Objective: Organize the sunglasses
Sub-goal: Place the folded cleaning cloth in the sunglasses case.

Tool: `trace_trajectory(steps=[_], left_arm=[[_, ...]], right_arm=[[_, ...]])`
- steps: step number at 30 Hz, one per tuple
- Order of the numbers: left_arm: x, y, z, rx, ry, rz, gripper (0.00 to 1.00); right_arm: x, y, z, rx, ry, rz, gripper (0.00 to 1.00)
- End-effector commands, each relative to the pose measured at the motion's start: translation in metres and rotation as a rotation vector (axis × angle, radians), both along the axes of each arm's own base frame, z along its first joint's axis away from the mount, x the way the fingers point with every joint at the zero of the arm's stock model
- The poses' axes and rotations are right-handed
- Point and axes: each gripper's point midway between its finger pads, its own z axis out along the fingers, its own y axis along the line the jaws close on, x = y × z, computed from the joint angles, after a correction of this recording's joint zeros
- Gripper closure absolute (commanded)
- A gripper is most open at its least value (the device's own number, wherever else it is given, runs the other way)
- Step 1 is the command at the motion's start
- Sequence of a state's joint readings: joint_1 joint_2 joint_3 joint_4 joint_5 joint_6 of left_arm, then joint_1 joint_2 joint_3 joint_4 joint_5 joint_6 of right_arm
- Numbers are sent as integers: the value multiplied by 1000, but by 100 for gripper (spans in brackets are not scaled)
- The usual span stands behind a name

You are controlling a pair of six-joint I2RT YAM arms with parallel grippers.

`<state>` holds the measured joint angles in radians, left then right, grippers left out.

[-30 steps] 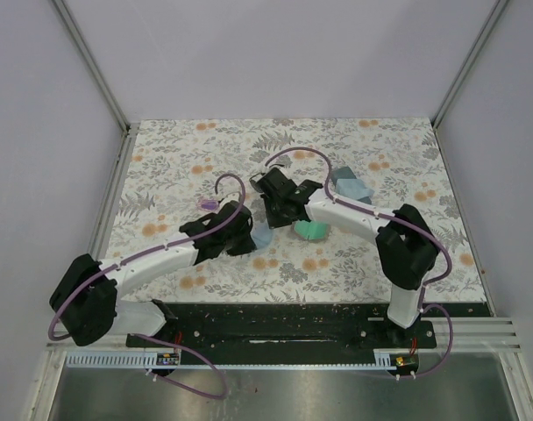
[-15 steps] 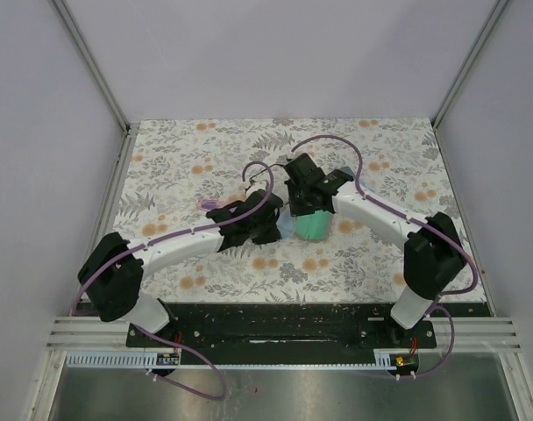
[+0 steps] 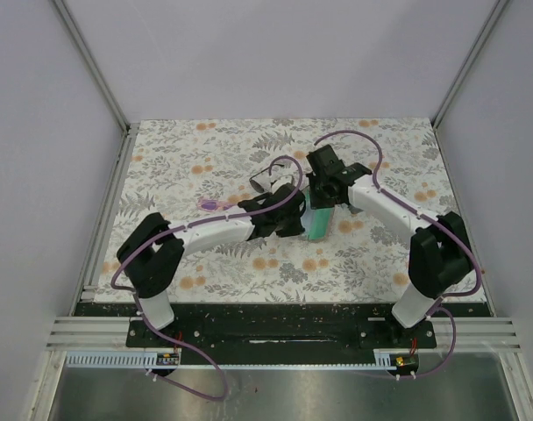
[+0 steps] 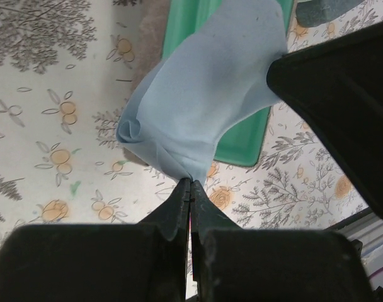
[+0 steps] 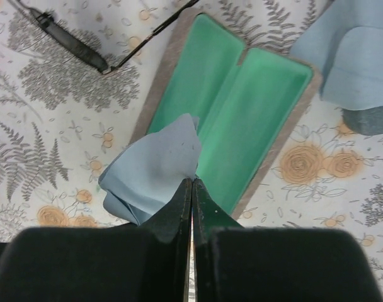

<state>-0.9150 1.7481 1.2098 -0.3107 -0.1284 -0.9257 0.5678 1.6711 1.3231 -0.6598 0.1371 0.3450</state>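
Observation:
A light-blue cloth [image 4: 204, 94] hangs over an open teal-lined case [image 5: 242, 107], pinched from two sides. My left gripper [image 4: 190, 182] is shut on its lower corner, and my right gripper [image 5: 191, 180] is shut on another corner above the case's near half. The black wire-framed sunglasses [image 5: 72, 41] lie on the mat just beyond the case, also seen in the top view as a thin dark frame [image 3: 265, 175]. The purple-lensed sunglasses [image 3: 212, 204] lie just beyond the left forearm. In the top view both grippers meet over the case [image 3: 317, 224].
A second light-blue cloth [image 5: 355, 50] lies on a grey-blue case [image 5: 368, 119] right of the open case. The flowered mat [image 3: 179, 158] covers the table, with white walls and metal rails on three sides.
Both arms have swung right and farther from the bases, carrying the cloth from left of the case to over it. Both grippers stayed shut.

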Motion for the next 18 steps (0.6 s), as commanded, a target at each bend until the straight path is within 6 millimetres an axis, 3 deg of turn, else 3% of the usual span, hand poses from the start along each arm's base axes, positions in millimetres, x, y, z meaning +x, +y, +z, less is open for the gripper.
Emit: trace_trajectory(steps=[1,9,18], left_arm=[[16,-33,24,-85,-63,5,100],[20,-54,8,-119,-42,15,100],[23,-70,-5,-109,-29,-2,100]], right_arm=[[9,-21,10,-4,-24,-11,100],[26,-40,-4,-3,22,-27,100],[39,-40,-18,12,58,-25,100]])
